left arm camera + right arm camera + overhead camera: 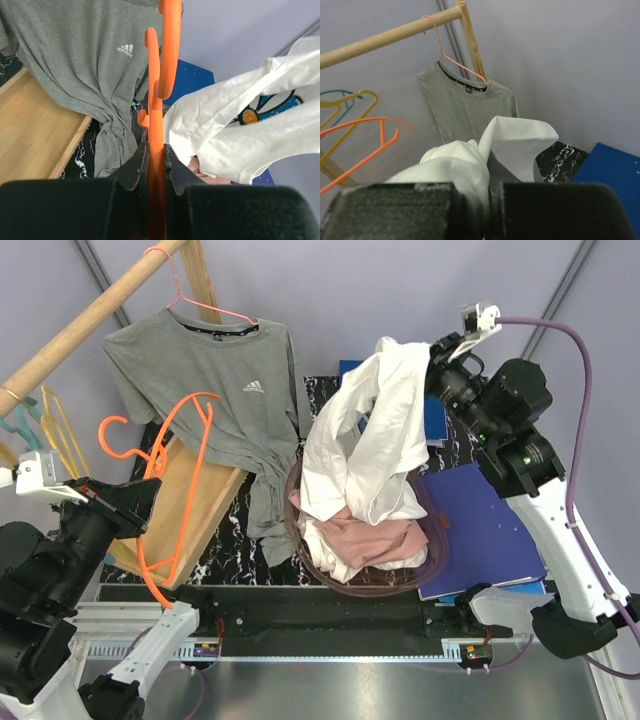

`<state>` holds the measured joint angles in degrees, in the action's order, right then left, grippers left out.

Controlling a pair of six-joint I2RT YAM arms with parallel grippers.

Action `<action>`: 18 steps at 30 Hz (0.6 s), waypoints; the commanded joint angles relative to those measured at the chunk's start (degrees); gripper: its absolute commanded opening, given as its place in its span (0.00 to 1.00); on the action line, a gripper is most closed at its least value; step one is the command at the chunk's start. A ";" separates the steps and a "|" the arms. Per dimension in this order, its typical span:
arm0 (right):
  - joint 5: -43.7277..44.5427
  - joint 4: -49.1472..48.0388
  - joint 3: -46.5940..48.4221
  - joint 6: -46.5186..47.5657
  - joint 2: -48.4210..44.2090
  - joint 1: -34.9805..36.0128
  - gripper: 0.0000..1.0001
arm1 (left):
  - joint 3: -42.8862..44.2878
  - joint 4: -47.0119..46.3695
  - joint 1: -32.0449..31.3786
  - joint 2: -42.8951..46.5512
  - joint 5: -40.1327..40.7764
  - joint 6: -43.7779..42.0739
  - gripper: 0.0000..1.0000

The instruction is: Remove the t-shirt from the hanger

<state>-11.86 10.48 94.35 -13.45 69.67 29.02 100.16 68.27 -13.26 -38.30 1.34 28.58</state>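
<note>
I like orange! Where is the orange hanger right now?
The orange hanger is on the left in the top view, clamped in the left end effector, beside the grey t-shirt on the pink hanger.

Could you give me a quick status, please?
Left tool shut on orange hanger. Right tool shut on white t-shirt, off the hanger, over basket. Nothing blocking.
</note>
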 commanded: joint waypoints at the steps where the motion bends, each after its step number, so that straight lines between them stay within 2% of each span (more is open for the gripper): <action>1: 4.91 -0.03 -4.25 2.99 -5.76 -0.19 0.00 | 3.37 -0.33 -0.10 -1.86 3.31 0.25 0.00; 8: 9.57 9.72 -4.87 5.45 -13.05 -0.19 0.00 | 4.08 0.20 -0.10 -2.39 4.02 0.08 0.00; 11: 9.84 12.27 -6.97 3.00 -16.13 -0.27 0.00 | 4.52 0.20 -0.02 -2.21 4.54 -0.01 0.00; 14: 5.90 13.33 -11.71 -1.65 -19.03 -0.19 0.00 | 4.96 0.29 -0.10 -2.04 4.90 0.16 0.00; 18: -2.35 12.29 -23.37 -9.29 -20.80 -0.19 0.00 | 5.57 0.90 -0.10 -2.39 4.72 0.34 0.00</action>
<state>-6.17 22.63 79.99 -14.61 48.60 28.97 103.59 71.13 -13.26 -39.48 4.86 28.60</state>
